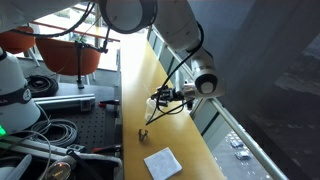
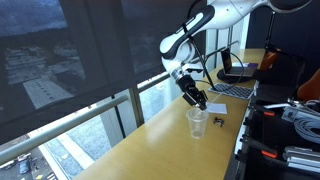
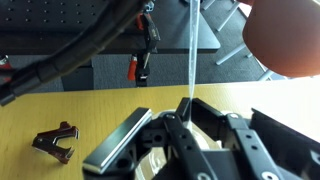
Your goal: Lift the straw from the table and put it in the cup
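Because the cup (image 2: pixel 197 124) stands on the table (image 2: pixel 158 142) just beneath the arm, the fingers (image 3: pixel 200 112), pinching one end of the straw (image 3: pixel 190 50), hold it at the rim, perhaps ready to let it go.

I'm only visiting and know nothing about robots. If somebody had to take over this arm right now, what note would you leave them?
Gripper: shut on the straw, which sticks out straight from the fingertips.
Cup: upright on the wooden table, just below the gripper. Whether the straw's tip is inside it yet is unclear.
Done: straw is off the table and held at the cup.
Left: make sure the straw is in the cup, open the jaws, back away.
Nearby: small dark lump beside the cup, white napkin further along the table.
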Action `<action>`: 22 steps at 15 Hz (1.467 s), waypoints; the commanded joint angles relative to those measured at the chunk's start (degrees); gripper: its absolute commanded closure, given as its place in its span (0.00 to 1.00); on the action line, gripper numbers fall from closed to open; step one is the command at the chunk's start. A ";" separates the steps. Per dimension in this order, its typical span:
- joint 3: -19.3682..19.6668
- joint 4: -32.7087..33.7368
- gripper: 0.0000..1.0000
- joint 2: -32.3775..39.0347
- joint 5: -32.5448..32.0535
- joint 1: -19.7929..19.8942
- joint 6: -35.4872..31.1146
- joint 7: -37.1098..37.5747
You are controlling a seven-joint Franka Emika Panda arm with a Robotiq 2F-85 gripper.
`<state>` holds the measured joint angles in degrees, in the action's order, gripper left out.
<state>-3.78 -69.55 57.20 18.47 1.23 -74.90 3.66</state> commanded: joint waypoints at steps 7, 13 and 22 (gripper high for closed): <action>-0.60 10.16 0.42 6.16 1.80 1.37 5.00 2.40; -1.22 9.79 0.01 2.12 1.95 0.89 5.62 2.15; -0.07 -10.66 0.00 -16.52 -9.46 -4.99 -2.93 -6.79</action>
<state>-4.51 -69.12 50.25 13.74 -1.35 -73.01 1.21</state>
